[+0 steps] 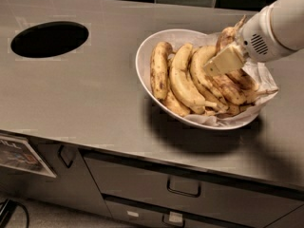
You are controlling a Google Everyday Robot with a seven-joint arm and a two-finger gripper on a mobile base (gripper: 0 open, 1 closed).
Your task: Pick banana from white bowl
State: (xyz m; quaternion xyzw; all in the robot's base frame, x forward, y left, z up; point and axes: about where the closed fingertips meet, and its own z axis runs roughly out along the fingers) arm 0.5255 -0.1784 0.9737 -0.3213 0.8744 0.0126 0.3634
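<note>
The banana point(231, 90), brown-mottled with little yellow left, lies in the right half of the bowl point(142, 61), slanting down to the right among other dark ones. Just above it is the gripper point(219, 64), a pale wedge pointing down and left, low over the fruit and seeming to touch the pile. I cannot tell how far open it is, nor whether it has hold of anything. The white arm point(280, 25) reaches in from the upper right corner.

Another brown banana point(227, 36) stands just behind the gripper, its stem pointing up and right. To the left three plumper, yellower bananas point(183, 77) lie side by side, curving along the bowl's slope. Crumpled paper point(266, 77) lines the bowl and spills over its right rim.

The bowl sits on a grey counter point(104, 103), right of centre. A dark oval hole point(50, 39) is cut in the counter well to the left. Below the front edge are drawers point(142, 186) with dark handles, and a printed sheet point(19, 155) hangs at the lower left.
</note>
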